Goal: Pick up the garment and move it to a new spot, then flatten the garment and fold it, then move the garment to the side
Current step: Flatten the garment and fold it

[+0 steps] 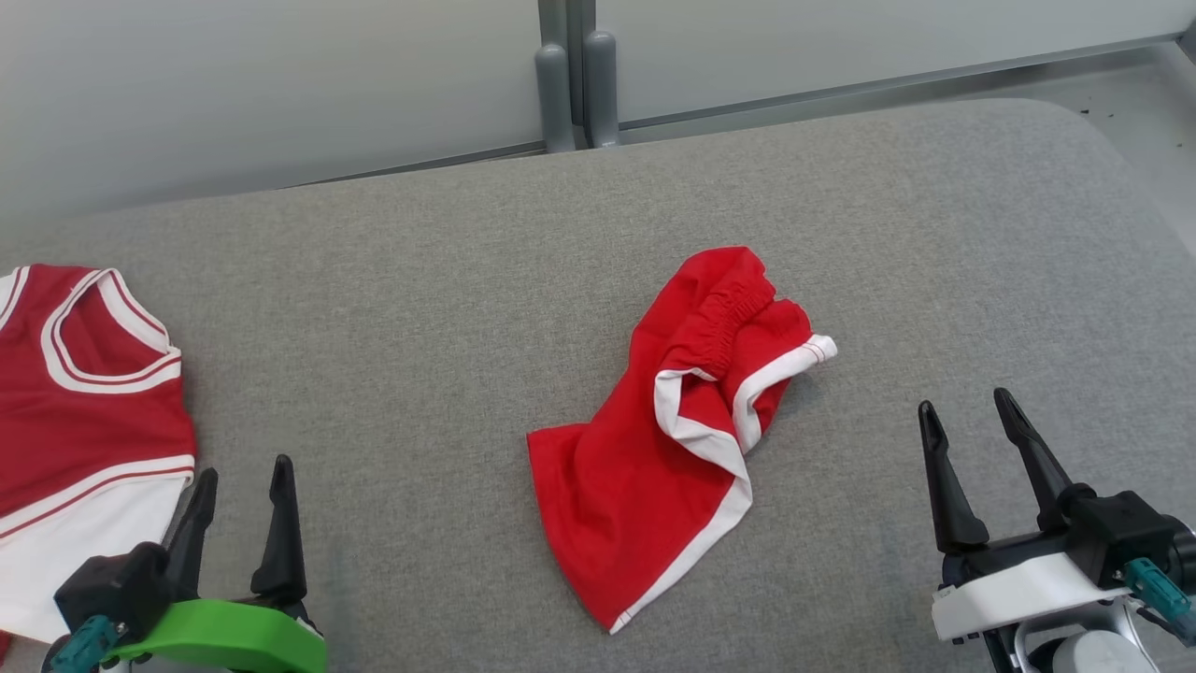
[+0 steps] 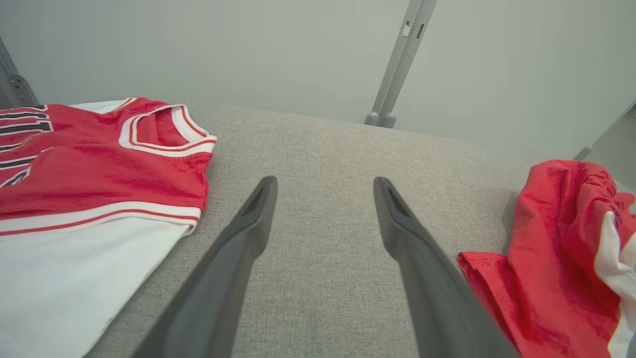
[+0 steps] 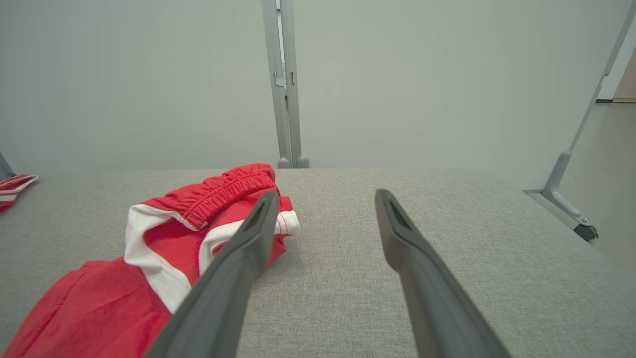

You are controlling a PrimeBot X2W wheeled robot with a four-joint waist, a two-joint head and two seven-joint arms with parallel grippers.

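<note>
– Red shorts [image 1: 635, 486], head view: position?
– Crumpled at the centre of the grey padded table [image 1: 420, 280], with the elastic waistband and white-trimmed leg openings facing up. They are well apart from both grippers. A red-and-white jersey [image 1: 84, 421] lies at the table's left edge.
– Gripper state, same view?
– Left gripper [image 1: 243, 472]: fingers spread, empty, near the jersey's white lower part. Right gripper [image 1: 965, 405]: fingers spread, empty, over bare table to the right of the shorts.
– Left wrist view?
– Left gripper [image 2: 325, 181]: spread above bare table surface. The jersey [image 2: 99, 169] is on that view's left and the shorts [image 2: 551, 248] on its right.
– Right wrist view?
– Right gripper [image 3: 327, 194]: spread, nothing between the fingers. The shorts [image 3: 89, 303] lie on that view's left. One finger crosses in front of the white trim; contact cannot be determined from this view.
</note>
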